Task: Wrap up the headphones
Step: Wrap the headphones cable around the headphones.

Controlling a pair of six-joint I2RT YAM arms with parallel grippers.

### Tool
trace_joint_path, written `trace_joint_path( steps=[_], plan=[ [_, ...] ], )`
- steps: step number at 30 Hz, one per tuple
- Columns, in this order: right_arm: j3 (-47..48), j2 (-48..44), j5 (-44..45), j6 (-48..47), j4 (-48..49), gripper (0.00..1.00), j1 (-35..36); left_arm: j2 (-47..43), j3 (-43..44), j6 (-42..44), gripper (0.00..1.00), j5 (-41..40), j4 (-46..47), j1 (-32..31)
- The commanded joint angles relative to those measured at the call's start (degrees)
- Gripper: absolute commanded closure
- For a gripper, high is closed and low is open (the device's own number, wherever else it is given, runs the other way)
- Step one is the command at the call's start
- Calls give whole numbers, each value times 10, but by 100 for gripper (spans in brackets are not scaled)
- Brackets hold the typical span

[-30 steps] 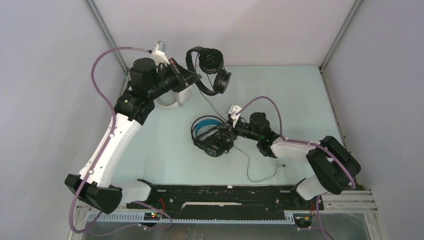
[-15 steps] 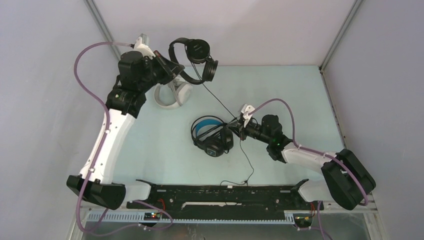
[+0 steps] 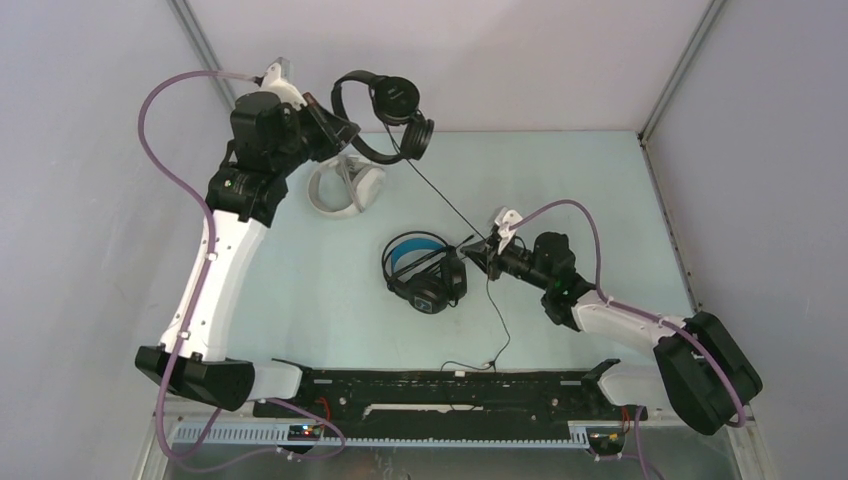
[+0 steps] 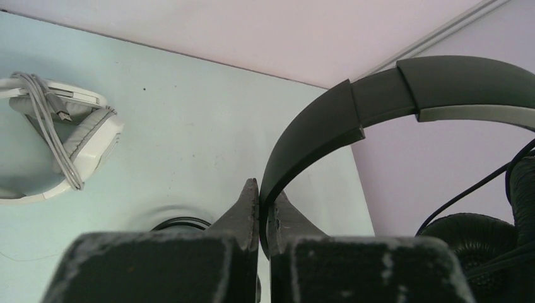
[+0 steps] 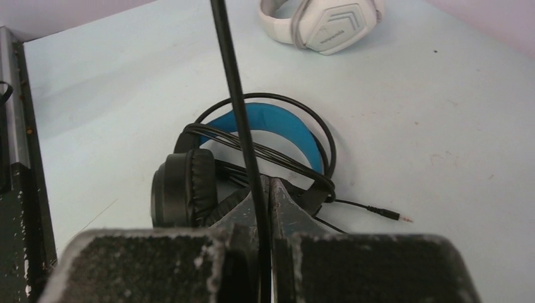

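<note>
**Slim set's cable strung between both arms, ready to wind**

Left fingers [image 4: 262,189] are pressed together on the headband of the slim all-black headphones [image 3: 385,115], holding the set in the air over the far-left corner of the desk [image 3: 600,200], earcups hanging toward the right.

Right fingers [image 5: 265,189] are pinched on that set's thin black cable [image 3: 445,205], mid-desk, just right of the black-and-blue headphones [image 3: 420,270].

Key geometry: the cable runs in a straight, taut line from the earcups down and right to the right fingers. Its long axis is the diagonal between the two arms. Past the pinch the tail goes slack and drops toward the near edge, ending by the black rail [image 3: 450,382].

The white headphones [image 3: 340,188] lie below the left arm with grey cable wound round them. The black-and-blue set looks coiled too, so this is probably the last one.

Next, I'd guess, the right arm carries the cable round the headband or cups. It is the nearer arm to the free length, and the left only has to hold the frame.

Risk: the tail may snag on the black-and-blue set close by.
</note>
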Motion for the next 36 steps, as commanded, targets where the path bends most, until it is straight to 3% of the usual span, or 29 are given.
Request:
trace_joint_path(
  steps=[1, 8, 23, 28, 36],
  plan=[
    [-5, -16, 27, 33, 22, 100, -28, -17, 37, 55, 100, 50, 17, 7],
    [35, -33, 16, 87, -24, 100, -85, -33, 14, 220, 100, 97, -62, -6],
    [216, -71, -23, 130, -297, 100, -121, -40, -65, 498, 100, 12, -96, -144],
    [279, -68, -50, 126, -389, 100, -120, -43, -97, 573, 100, -63, -91, -202],
    [351, -55, -123, 174, -498, 100, -119, -20, -102, 610, 100, -159, -87, -254]
  ],
)
